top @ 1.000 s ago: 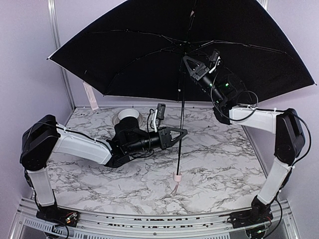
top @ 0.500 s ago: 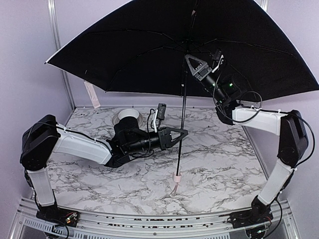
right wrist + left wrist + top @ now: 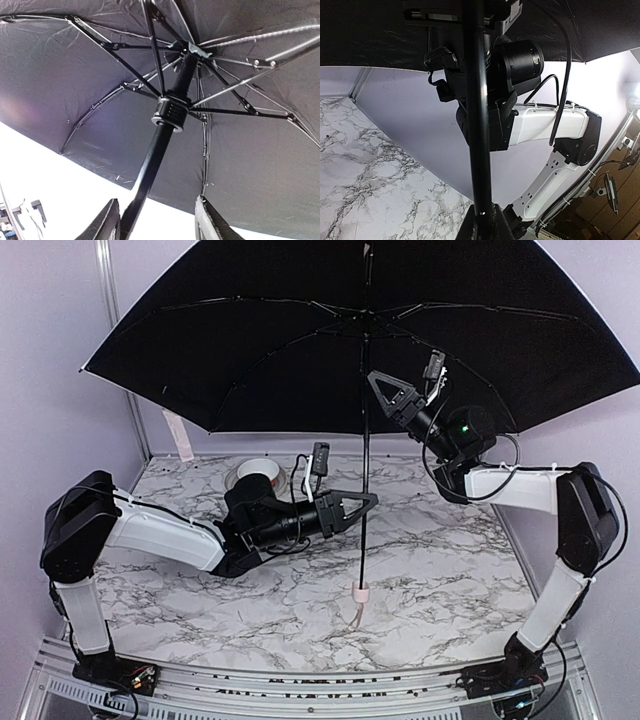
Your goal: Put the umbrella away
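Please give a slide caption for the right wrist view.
Right claw, jaws apart, looks up the thin black shaft into the open black-lined fabric umbrella.

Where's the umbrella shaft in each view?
Top external: the shaft is a thin vertical line at centre, under the canopy.
Left wrist: the shaft is a thick vertical bar just left of centre.
Right wrist: the shaft runs diagonally from lower left to upper centre.
Shared landmark: the black canopy, overhead in all three.
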Tool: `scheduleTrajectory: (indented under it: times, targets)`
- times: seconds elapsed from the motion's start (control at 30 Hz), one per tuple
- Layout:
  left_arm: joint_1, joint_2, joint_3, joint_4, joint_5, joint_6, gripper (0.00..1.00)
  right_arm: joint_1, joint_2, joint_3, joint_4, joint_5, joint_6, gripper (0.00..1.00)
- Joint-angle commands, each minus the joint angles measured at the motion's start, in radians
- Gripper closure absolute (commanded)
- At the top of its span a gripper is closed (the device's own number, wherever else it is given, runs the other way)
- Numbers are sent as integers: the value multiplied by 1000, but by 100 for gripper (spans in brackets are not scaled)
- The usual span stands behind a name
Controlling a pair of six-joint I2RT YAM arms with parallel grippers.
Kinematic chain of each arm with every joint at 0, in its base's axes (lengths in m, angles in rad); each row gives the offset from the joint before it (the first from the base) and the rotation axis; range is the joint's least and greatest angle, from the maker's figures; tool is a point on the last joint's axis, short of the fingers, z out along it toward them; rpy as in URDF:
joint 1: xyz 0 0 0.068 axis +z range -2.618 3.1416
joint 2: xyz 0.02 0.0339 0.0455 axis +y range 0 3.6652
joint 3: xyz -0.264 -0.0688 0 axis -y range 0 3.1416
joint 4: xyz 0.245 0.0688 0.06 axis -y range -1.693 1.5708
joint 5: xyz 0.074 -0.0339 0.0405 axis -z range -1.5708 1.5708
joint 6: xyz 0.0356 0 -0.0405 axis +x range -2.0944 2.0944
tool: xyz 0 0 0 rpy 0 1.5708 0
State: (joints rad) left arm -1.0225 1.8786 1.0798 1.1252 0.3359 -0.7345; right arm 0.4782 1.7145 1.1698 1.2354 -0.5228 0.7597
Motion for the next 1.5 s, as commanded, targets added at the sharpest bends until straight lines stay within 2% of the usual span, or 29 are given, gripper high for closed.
scheduleTrajectory:
  times: [0.0,0.1,0.3,0.4,0.53,0.63,0.7,0.9,1.0,1.47]
  targets:
    - [5,14,34,121,10,27,100,-3,-8,35,-35,-23,-32,51]
    - [4,19,32,122,10,22,100,-4,11,82,-99,-14,4,49]
    - [4,19,11,122,14,33,100,-4,38,130,-119,-10,63,49]
    - [2,16,3,122,14,42,100,-4,46,141,-131,20,77,49]
    - [2,20,2,127,22,50,100,-3,69,158,-121,112,174,48]
    - [1,30,8,147,32,36,100,4,78,170,-80,160,201,34]
    - [1,37,11,166,34,19,100,17,75,174,-86,191,183,32]
    - [1,55,23,183,51,-3,100,25,107,193,-39,221,208,36]
    - [2,55,25,183,48,-3,100,25,131,214,-21,220,228,43]
    - [2,59,38,185,44,-6,100,26,104,128,15,226,248,47]
